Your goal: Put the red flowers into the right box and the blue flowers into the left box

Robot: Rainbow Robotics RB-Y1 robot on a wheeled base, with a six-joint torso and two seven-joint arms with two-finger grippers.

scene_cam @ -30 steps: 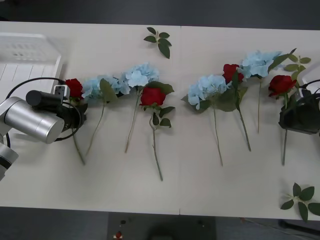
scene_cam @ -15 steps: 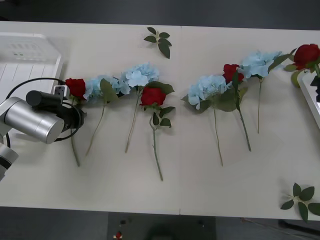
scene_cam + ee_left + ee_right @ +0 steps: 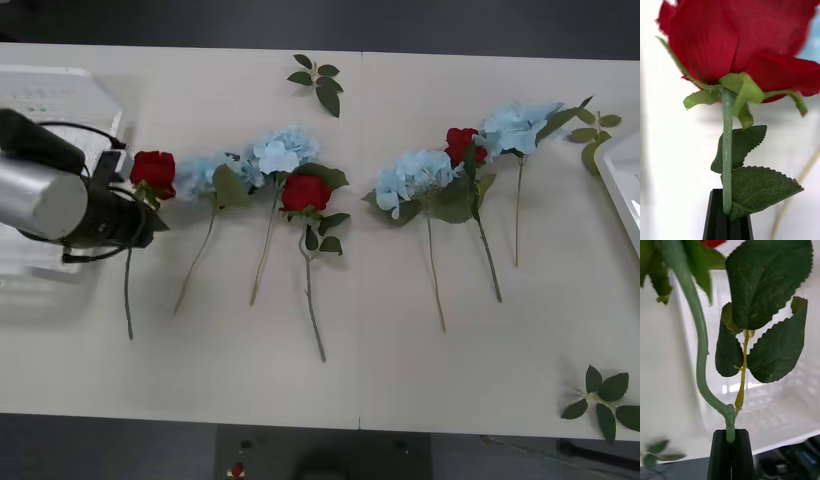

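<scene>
A pale table [image 3: 350, 370] holds a loose row of artificial flowers. Loose green leaf sprigs lie at the far middle [image 3: 318, 82], the near right corner [image 3: 603, 395] and the far right [image 3: 592, 128].

The left gripper [image 3: 728, 221] has its black fingers closed on the stem of a red rose [image 3: 152, 172], just below the bloom; the rose hangs clear of the table at the left end of the row, with the silver left arm [image 3: 60, 200] partly covering the slotted left box [image 3: 55, 95] behind it. Beside it lie two pale blue flowers [image 3: 285, 150], another red rose [image 3: 305, 192], then farther right a blue flower [image 3: 415, 175], a red rose [image 3: 462, 145] and a blue flower [image 3: 518, 125].

The right gripper [image 3: 730, 457] is clamped on a second rose stem [image 3: 700, 352], held over the white right box [image 3: 625, 185].

Since half a second ago, the left arm has risen and swung toward the left box, and the rose at the far right edge has left the front view.
</scene>
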